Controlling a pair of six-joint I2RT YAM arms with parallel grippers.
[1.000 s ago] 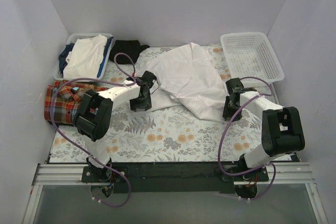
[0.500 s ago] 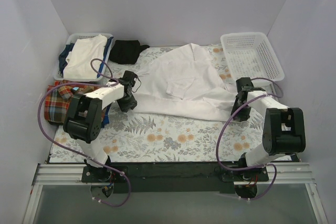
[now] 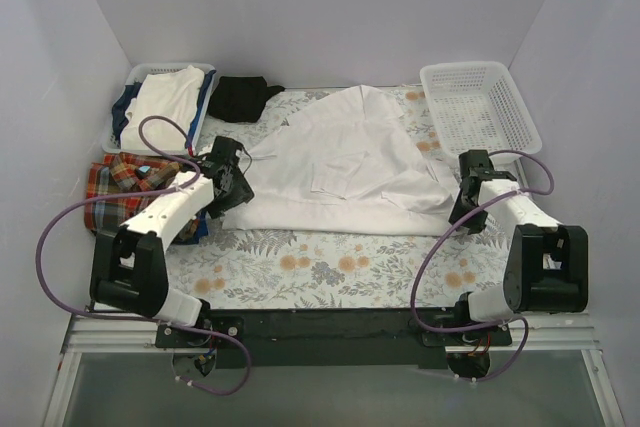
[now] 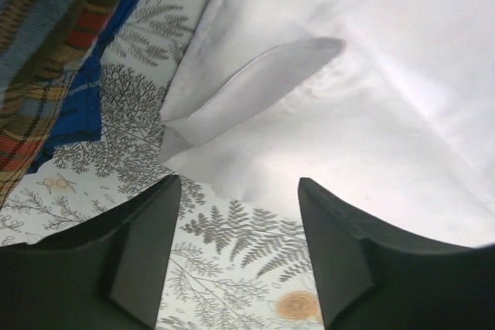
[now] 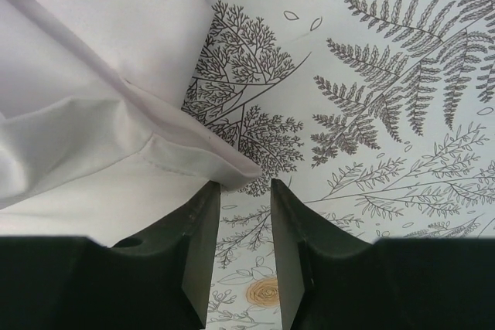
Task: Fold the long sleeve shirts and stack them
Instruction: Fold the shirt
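In the top view the left arm (image 3: 170, 212) lies over the right part of the plaid shirt (image 3: 115, 187) and hides it. The left wrist view cuts the white shirt (image 4: 371, 75) at its top and right edges, and shows the plaid shirt only as a strip at the left edge. In the right wrist view the shirt's corner ends at the right gripper (image 5: 246, 185); whether it touches a finger cannot be told.

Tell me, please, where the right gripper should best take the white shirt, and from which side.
Probably at the hemmed corner of the white shirt, which points at the open right gripper. Come from the right, low along the table: the corner is raised in a fold, apart from other things, and its doubled edge gives more to pinch.
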